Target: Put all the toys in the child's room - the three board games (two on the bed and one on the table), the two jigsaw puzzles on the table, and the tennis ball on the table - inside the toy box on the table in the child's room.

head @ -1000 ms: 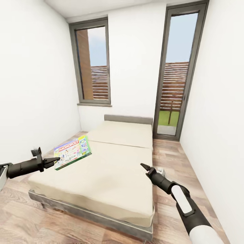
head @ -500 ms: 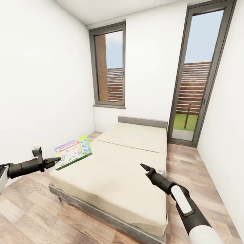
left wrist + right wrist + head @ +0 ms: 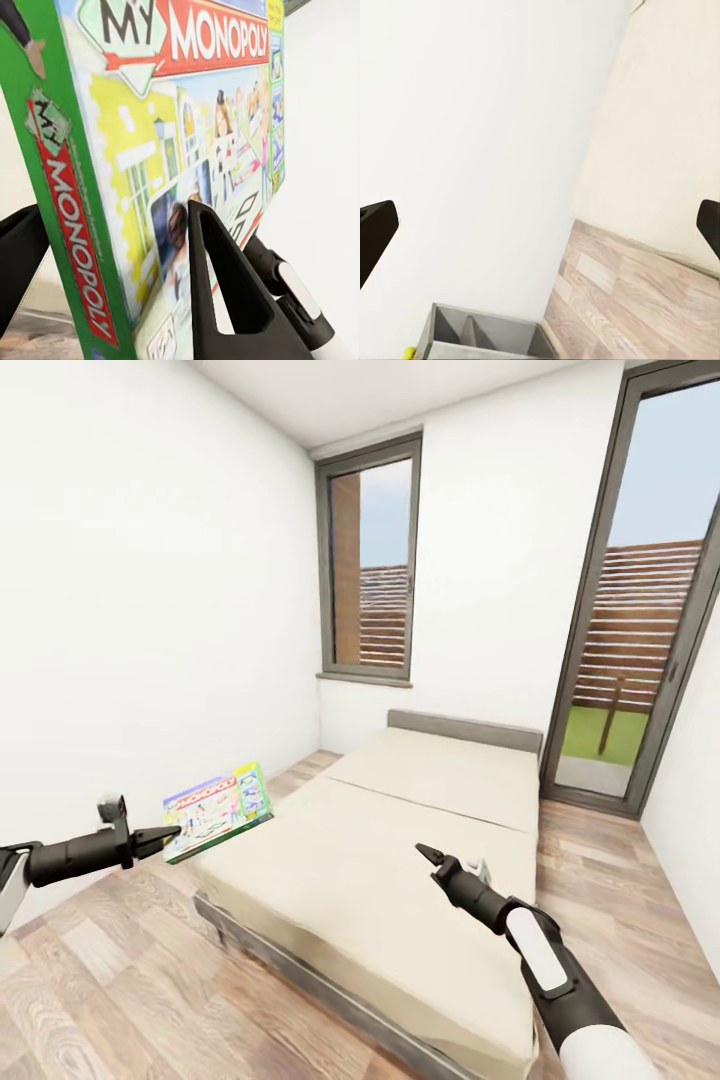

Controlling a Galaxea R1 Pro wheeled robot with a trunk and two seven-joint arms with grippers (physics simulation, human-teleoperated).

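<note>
Left claw carrying the game beside the bed

Left gripper [image 3: 165,832] clamps the green flat cardboard Monopoly board game box [image 3: 217,810], at nine o'clock; right gripper [image 3: 428,855] spread, empty; grey divided toy box, something yellow beside it; beige mattress bed [image 3: 420,830] beyond.

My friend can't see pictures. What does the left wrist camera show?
A green Monopoly board game box is pinched between the two black fingers of the robot's left gripper, seen very close up. The lid has a red Monopoly logo and cartoon pictures, with a white wall behind.
</note>
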